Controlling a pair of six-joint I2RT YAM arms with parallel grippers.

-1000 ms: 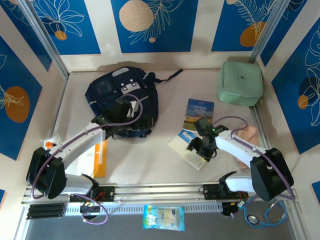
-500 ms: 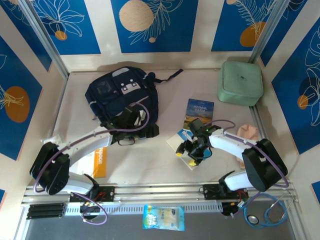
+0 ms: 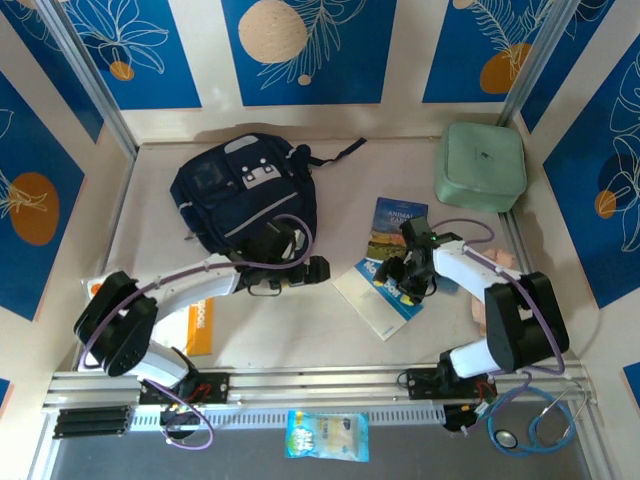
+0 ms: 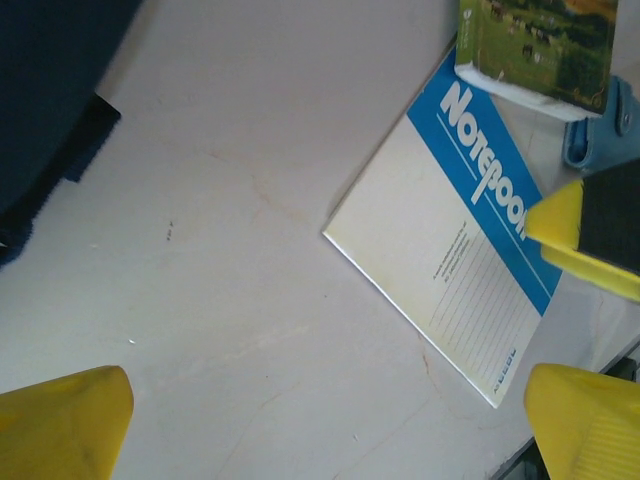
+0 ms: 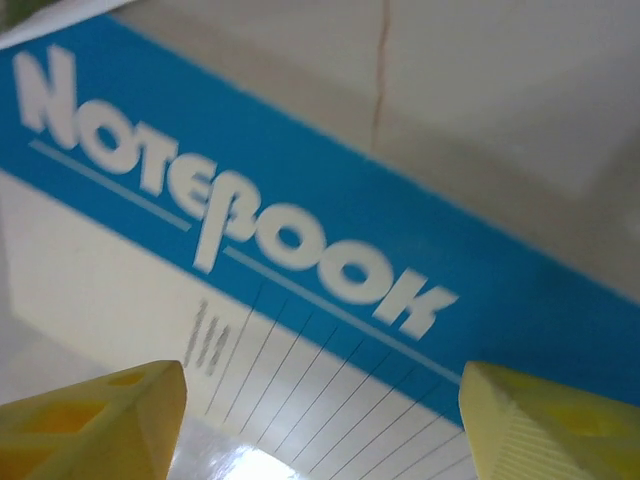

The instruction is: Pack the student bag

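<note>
Two pairs of yellow fingers, both spread and pinching nothing. From overhead: student bag point(image 3: 240, 190) lying flat at the far left of the table point(image 3: 300, 330), left gripper point(image 3: 315, 268) just off its near right corner, right gripper point(image 3: 405, 278) over the blue end of the notebook point(image 3: 385, 298), Animal Farm book point(image 3: 400, 222) touching that end, pale green case point(image 3: 481, 165) in the far right corner. From the left wrist instead: fingertips point(image 4: 65, 425) wide apart above bare table, a dark edge of the bag at upper left, one finger of the right gripper at the notebook's right edge. From the right wrist: the printed "Notebook" title large and close beneath parted tips. Since a second ago: a rightward swing of the left gripper off the bag's top; a shift of the right gripper from the notebook's near edge to its far, titled end.
</note>
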